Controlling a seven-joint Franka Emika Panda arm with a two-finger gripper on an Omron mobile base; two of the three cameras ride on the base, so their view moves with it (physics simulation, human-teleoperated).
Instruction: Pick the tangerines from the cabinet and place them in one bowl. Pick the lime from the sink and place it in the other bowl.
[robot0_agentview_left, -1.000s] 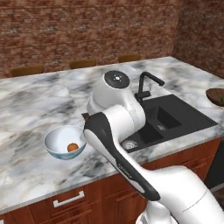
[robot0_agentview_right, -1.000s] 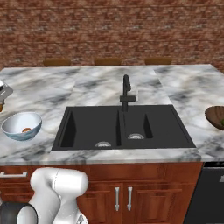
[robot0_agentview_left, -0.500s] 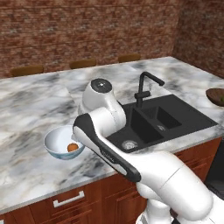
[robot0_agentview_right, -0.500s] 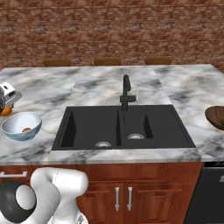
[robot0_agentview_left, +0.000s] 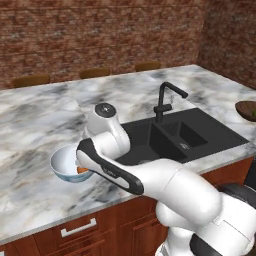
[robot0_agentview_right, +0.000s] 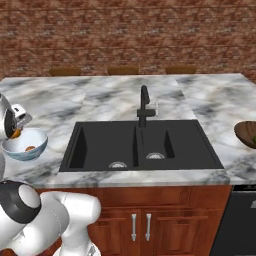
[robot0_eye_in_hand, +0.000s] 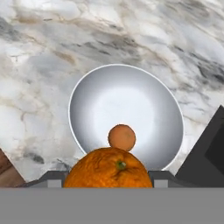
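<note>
Swung leftward, gripper pinches a dimpled orange tangerine above the pale bowl holding another.

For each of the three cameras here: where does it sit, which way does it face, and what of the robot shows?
Left base view: behind the arm's left, looking forward and down at the black recessed sink; the white arm crosses it.
Right base view: behind its right, facing the sink squarely; arm at lower left.
Hand view: on the hand, looking down past a held orange tangerine into the pale blue-white round bowl.
Shared: bowl holding one small tangerine.
</note>
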